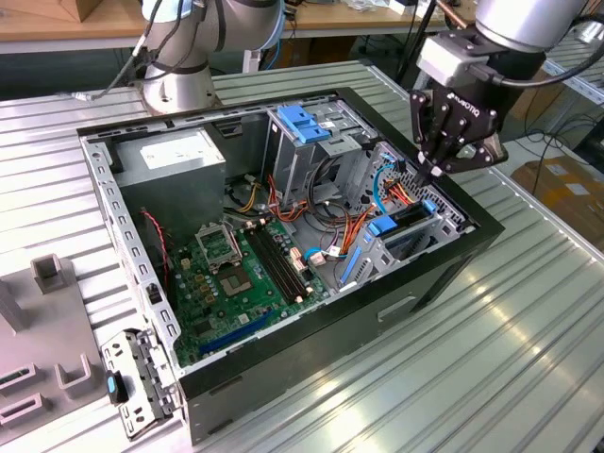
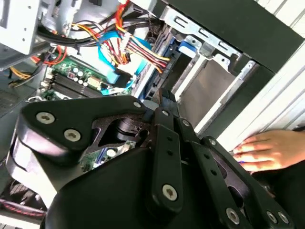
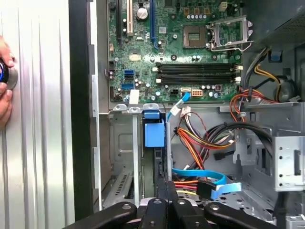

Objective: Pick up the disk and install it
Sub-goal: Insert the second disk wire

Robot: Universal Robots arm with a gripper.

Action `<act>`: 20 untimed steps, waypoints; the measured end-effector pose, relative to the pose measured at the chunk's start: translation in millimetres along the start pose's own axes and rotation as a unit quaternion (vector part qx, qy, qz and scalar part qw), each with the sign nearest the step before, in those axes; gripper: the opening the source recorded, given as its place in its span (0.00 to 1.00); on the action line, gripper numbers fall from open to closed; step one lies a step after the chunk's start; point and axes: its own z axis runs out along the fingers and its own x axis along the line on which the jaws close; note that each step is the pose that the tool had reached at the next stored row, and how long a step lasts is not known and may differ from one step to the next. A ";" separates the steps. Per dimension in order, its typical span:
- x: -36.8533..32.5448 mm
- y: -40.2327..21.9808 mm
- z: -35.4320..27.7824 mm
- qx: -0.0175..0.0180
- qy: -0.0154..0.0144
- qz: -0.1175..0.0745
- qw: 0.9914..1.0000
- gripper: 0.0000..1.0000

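The disk (image 1: 412, 215), a dark slab with small blue tabs at its edge, sits in the drive cage (image 1: 444, 231) at the exterior view's right side of the open computer case (image 1: 311, 340). My gripper (image 1: 437, 174) hangs just above the disk's far end, fingers drawn together and pointing down into the cage. In the first wrist view the gripper (image 3: 167, 190) points at the dark slot beside a light-blue latch (image 3: 154, 134). In the second wrist view the gripper (image 2: 162, 98) aims into the cage next to its grey wall (image 2: 209, 90). Whether the fingertips touch the disk is hidden.
Bundles of orange, red and blue cables (image 1: 392, 189) lie close beside the cage. The motherboard (image 1: 236, 274) covers part of the case floor. A person's hand (image 2: 267, 150) rests on the ribbed metal table (image 1: 491, 359) outside the case wall. A second arm's base (image 1: 179, 85) stands behind.
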 end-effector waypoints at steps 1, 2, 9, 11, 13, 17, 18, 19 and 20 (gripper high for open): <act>-3.9 0.1 -2.1 -0.001 0.001 0.000 1.000 0.11; -10.8 0.3 -4.2 -0.003 0.003 -0.001 1.000 0.11; -37.0 0.8 -5.8 -0.019 0.006 -0.007 1.000 0.11; -39.7 0.6 -5.7 -0.019 0.019 -0.007 1.000 0.11; -43.1 0.3 -5.1 -0.019 0.035 -0.007 0.999 0.11; -53.1 -2.1 -3.4 -0.019 0.045 -0.008 0.999 0.11; -54.2 -2.2 -3.1 -0.019 0.045 -0.008 0.999 0.17; -55.1 -2.3 -2.7 -0.019 0.045 -0.008 0.999 0.17; -55.8 -2.4 -2.0 -0.019 0.047 -0.009 0.999 0.17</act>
